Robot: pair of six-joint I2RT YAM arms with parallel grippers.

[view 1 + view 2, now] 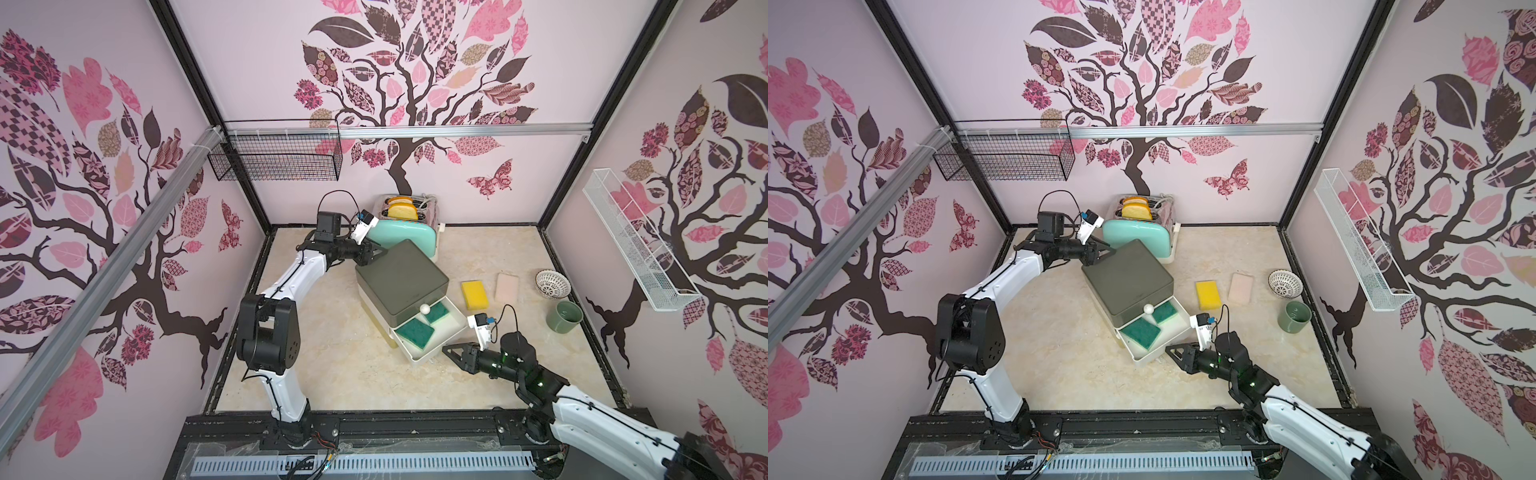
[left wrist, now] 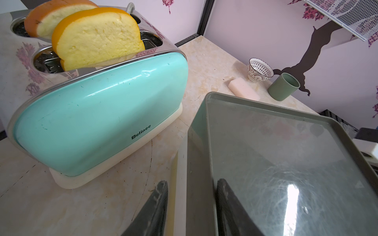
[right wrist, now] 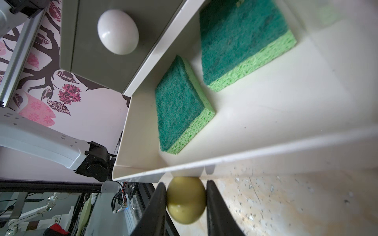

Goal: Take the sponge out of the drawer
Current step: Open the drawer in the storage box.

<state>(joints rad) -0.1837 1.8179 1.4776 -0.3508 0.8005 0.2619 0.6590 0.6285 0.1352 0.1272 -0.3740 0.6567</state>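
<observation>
The right fingers [image 3: 186, 202] clamp the drawer's yellow knob [image 3: 185, 200]; the left fingers [image 2: 192, 208] pinch the cabinet [image 1: 401, 278] corner. Losing that brace could drag the cabinet.

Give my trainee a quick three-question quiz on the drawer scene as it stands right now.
1. True or false: the lower drawer is pulled open.
2. How many green sponges lie in that drawer?
3. What do the right gripper fingers close on: A) a green sponge, B) the drawer's yellow-green knob, C) the white knob?

Key
1. True.
2. Two: one green sponge nearer the front wall, another farther back.
3. B. Meanwhile the left gripper pinches the cabinet's grey top at a rear corner.
</observation>
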